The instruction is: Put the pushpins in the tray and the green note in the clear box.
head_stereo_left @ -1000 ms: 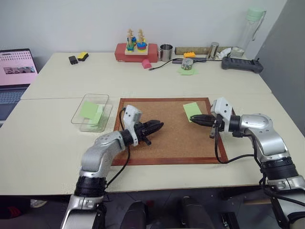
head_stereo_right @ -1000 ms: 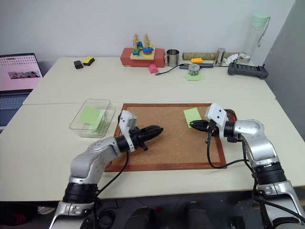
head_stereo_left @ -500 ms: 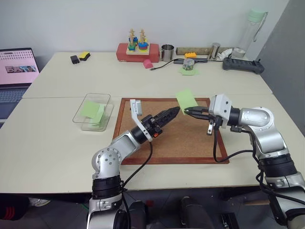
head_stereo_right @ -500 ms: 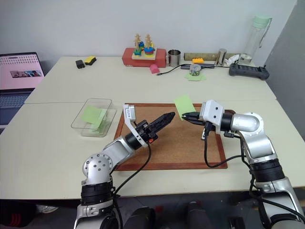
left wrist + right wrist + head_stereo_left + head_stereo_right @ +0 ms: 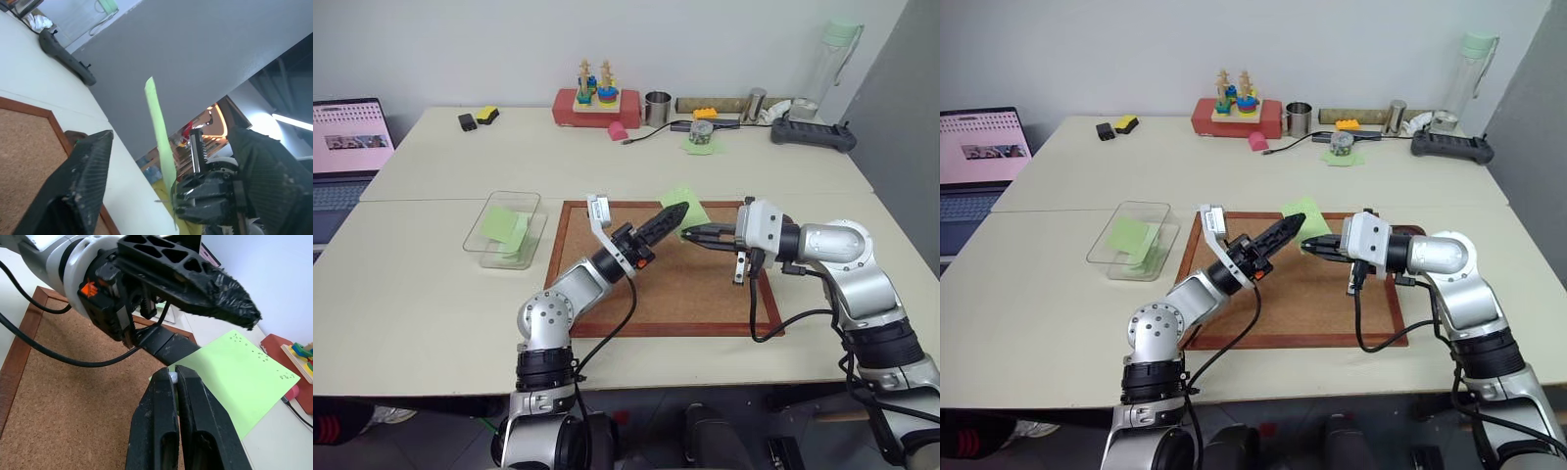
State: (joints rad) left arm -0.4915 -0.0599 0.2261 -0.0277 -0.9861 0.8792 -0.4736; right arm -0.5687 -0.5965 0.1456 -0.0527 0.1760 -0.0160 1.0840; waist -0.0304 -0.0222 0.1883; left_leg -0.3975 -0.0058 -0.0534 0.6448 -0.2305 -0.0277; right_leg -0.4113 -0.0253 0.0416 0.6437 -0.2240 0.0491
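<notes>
Two hands are counted, one cork board (image 5: pixel 705 294), one clear box (image 5: pixel 470 240) and one laptop (image 5: pixel 347 157), the last cut off by the picture's edge at 9 o'clock of the surface (image 5: pixel 431 313).

The clear box is set just beside the board, at its 9 o'clock. Two light-green sheets (image 5: pixel 495 223) seem to be lying in it, overlapped, so their edges are hard to tell apart.

The left hand (image 5: pixel 674 215) is raised over the board, at about 12 o'clock of its centre, and is pointed up and toward 2 o'clock. Its fingers (image 5: pixel 83 181) are spread, and in the left wrist view the green note (image 5: pixel 688 204) is seen edge-on in the gap between them, touched by neither.

The green note is held in the air above the board's far rim, tilted, with its lower edge hidden behind both hands. It is pinched there by the right hand (image 5: pixel 690 233), whose fingers (image 5: pixel 156 431) are pressed together on it. That hand is held about level and pointed toward 9 o'clock, tip to tip with the left one. A small pale speck is seen between its fingers in the right wrist view, too small to be identified.

One more green sheet (image 5: pixel 697 149) is seen at the back of the surface at 12 o'clock, partly covered by a small jar (image 5: pixel 699 130).
</notes>
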